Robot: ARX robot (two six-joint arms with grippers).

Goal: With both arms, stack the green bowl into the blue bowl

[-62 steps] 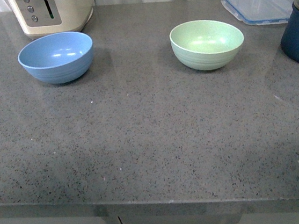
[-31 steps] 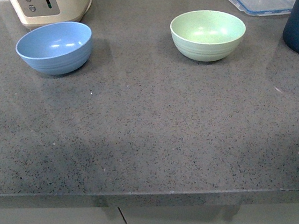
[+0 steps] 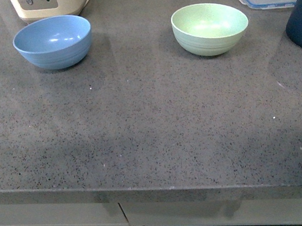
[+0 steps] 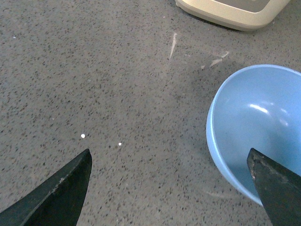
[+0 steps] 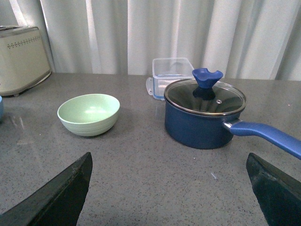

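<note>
Front view: two bowls set apart on the counter

The blue bowl [image 3: 53,41] and the green bowl [image 3: 210,27] are seen upright and empty on the grey speckled counter [image 3: 142,136], well apart. The blue one is placed to the left near a cream toaster [image 3: 51,3], the green one to the right, with a navy pot [image 3: 301,22] further right. In the left wrist view, the left gripper [image 4: 169,157] is held wide open just beside the blue bowl, with nothing gripped. In the right wrist view, the right gripper [image 5: 169,157] is likewise spread wide and empty, well short of the green bowl.
</note>
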